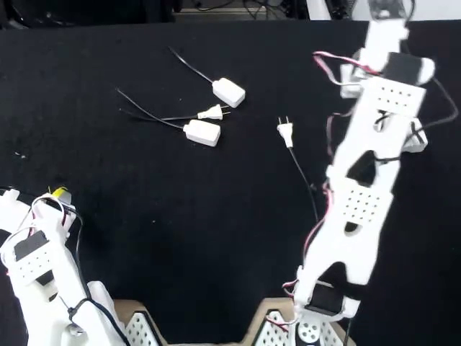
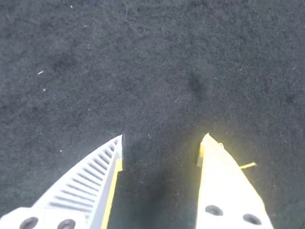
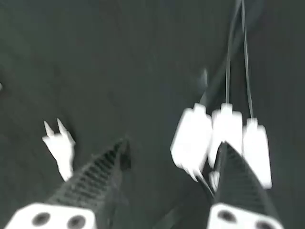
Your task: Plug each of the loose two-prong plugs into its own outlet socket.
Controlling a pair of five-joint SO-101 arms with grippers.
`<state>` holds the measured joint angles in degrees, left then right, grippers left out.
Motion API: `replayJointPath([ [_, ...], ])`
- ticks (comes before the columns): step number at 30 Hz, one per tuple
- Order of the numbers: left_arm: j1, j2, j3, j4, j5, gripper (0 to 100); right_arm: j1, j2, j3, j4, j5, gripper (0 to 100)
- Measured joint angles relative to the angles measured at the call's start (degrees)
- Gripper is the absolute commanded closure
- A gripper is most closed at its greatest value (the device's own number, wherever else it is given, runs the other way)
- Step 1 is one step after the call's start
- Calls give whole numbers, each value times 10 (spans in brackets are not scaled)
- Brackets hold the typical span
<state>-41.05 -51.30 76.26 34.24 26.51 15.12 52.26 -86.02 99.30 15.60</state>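
Though blurred in the right wrist view, two white two-prong plugs lay unplugged, thin black cords trailing. The first plug [image 1: 211, 112] sat between two white block sockets, far socket [image 1: 228, 92] and near socket [image 1: 202, 132], toward the tabletop's [image 1: 144, 231] far edge. The second plug [image 1: 286, 132] lay apart, rightward. Facing them, the right tool [image 3: 174, 145] gaped wide and empty. The yellow-edged left tool [image 2: 162, 138] gaped likewise by the near-left corner.

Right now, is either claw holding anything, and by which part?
Nothing is held: the left gripper and the right gripper are both open and empty.
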Motion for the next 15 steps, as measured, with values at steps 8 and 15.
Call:
replayJointPath([
  [8,0,0,0,-15,0,743,-87,0,15,1,-5,730],
  [15,23,0,0,-15,-19,743,-138,-134,254,1,-5,727],
])
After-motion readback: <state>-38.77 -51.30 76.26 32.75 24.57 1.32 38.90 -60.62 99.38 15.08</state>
